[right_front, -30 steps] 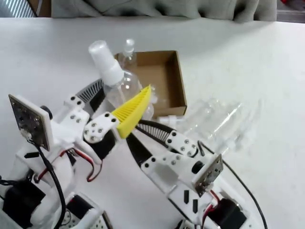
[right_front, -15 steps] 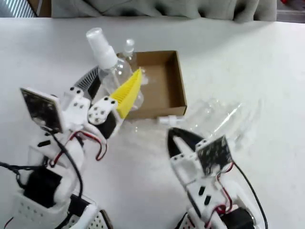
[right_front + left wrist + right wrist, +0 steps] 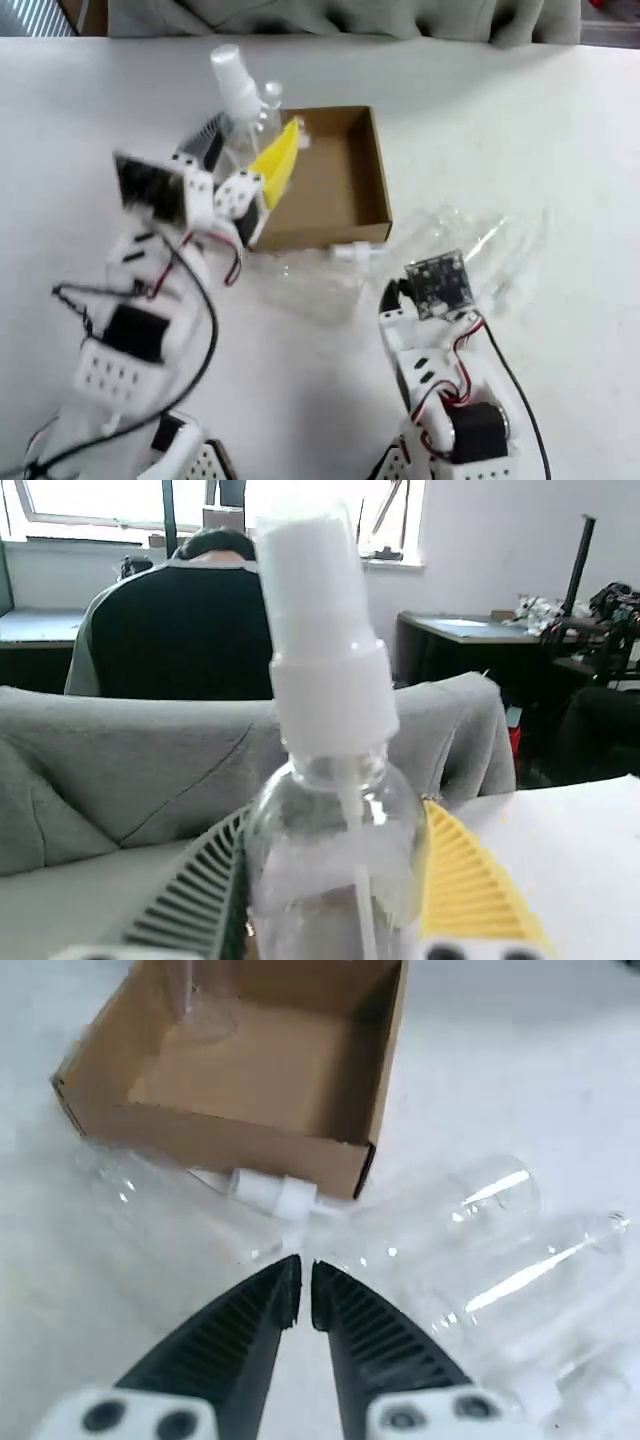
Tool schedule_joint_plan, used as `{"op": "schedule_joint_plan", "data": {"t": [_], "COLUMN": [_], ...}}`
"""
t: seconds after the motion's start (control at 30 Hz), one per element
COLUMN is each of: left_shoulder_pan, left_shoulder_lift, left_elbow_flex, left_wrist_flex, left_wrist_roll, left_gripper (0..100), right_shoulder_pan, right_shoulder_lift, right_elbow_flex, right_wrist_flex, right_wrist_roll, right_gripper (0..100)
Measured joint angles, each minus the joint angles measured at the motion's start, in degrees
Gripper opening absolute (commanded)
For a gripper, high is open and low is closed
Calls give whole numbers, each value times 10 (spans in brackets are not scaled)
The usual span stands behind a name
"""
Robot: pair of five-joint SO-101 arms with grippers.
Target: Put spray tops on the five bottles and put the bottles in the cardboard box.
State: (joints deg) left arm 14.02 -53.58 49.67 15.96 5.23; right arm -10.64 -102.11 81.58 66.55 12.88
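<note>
High view, cardboard box: open-topped, at 12 o'clock from the two arm bases, so either arm should be able to reach it.
Left gripper: clamped on a bottle, grey finger on one side and yellow on the other. It grips the body, which leaves the nozzle free.
Held bottle: upright with its spray top fitted, above the box's 10 o'clock corner. It looks ready to be lowered in.
Boxed bottle: stands capped in the 11 o'clock corner, just beside the held one. Tucked there, it leaves floor for the rest.
Right gripper: black jaws almost together with nothing between them, aimed at the lying bottle.
Lying bottle: on its side along the box's 6 o'clock wall, with a white top on it. Probably the next pick.
Loose bottles: clear, on their sides at 4 o'clock of the box. I cannot tell whether they have tops.
</note>
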Motion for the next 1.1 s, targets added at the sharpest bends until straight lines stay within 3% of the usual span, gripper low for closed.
{"op": "schedule_joint_plan", "data": {"t": [0.1,0.27,0.63,1.1], "left_shoulder_pan": [-18,-24,-24,-24], "left_shoulder_lift": [56,99,196,425], "left_elbow_flex": [-20,-20,109,115], "left_wrist_flex": [-2,-11,-241,-456], "left_wrist_roll": [0,0,0,0], "left_gripper": [22,22,21,20], "right_shoulder_pan": [34,98,125,125], "right_shoulder_lift": [0,9,9,9], "right_elbow_flex": [49,139,148,148], "right_wrist_flex": [-20,-91,-120,-120], "right_wrist_roll": [45,58,60,60], "right_gripper": [17,20,21,21]}}
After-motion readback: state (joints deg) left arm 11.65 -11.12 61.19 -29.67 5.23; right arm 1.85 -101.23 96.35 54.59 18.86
